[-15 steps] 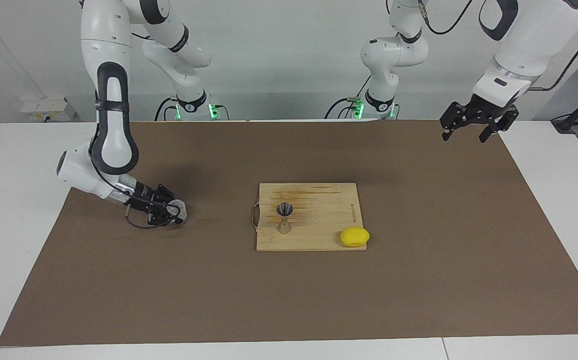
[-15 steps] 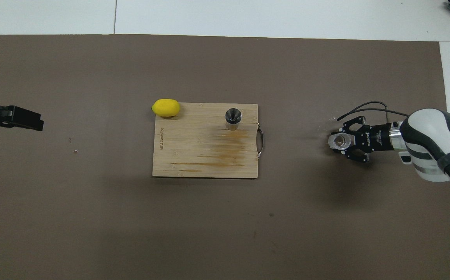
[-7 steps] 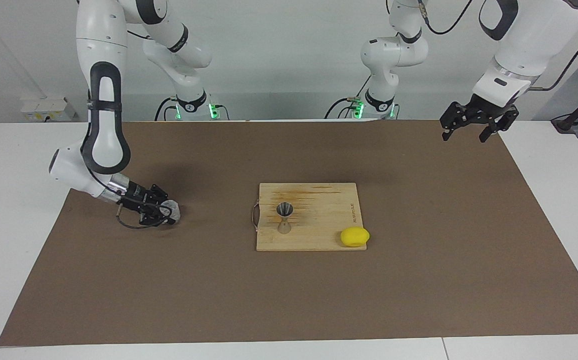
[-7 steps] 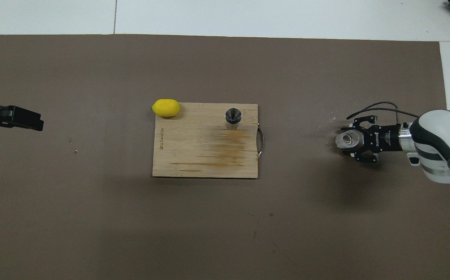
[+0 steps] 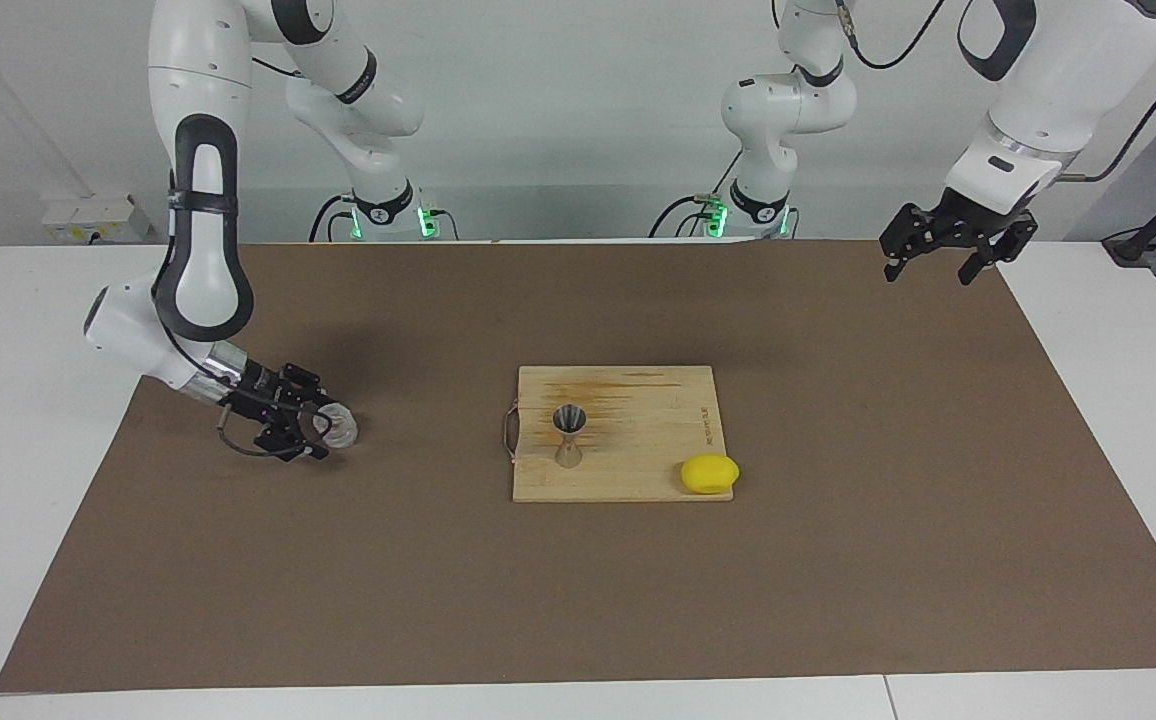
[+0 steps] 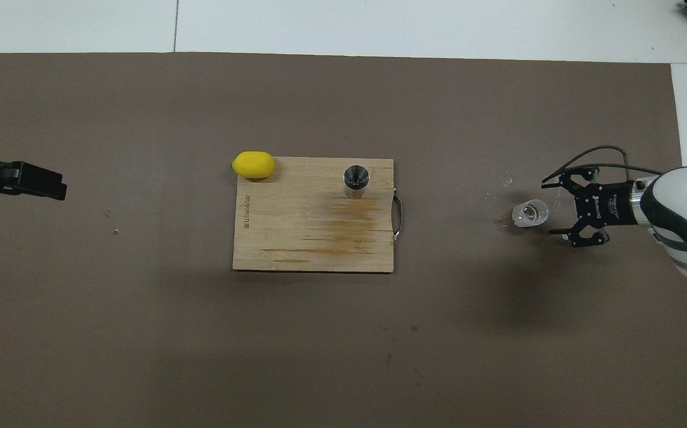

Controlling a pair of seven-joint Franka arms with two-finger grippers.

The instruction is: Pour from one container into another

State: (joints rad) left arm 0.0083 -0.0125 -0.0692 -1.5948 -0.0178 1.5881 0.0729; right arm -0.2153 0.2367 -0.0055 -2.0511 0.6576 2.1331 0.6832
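The glass cup (image 6: 529,213) stands upright on the brown mat (image 6: 141,327) toward the right arm's end of the table, well apart from the cutting board (image 6: 296,238). The right gripper (image 6: 554,208) sits low just beside the cup on the side away from the board, fingers spread wide and released, nothing in them. In the overhead view there is a clear gap between the cup and the fingertips (image 6: 551,183). In the facing view the right gripper (image 5: 310,432) overlaps the glass cup (image 5: 342,426), so touching cannot be told from there.

The metal jigger (image 5: 569,436) stands upright on the cutting board (image 5: 638,420), near the board's handle (image 5: 509,432); in the overhead view the jigger (image 6: 356,180) shows its open top. A lemon (image 5: 709,473) lies at the board's corner toward the left arm's end, partly over the edge.

The left gripper (image 5: 943,262) waits raised over the mat's edge at the left arm's end, fingers open and empty. In the overhead view only part of the left gripper (image 6: 46,184) shows at the frame's edge.
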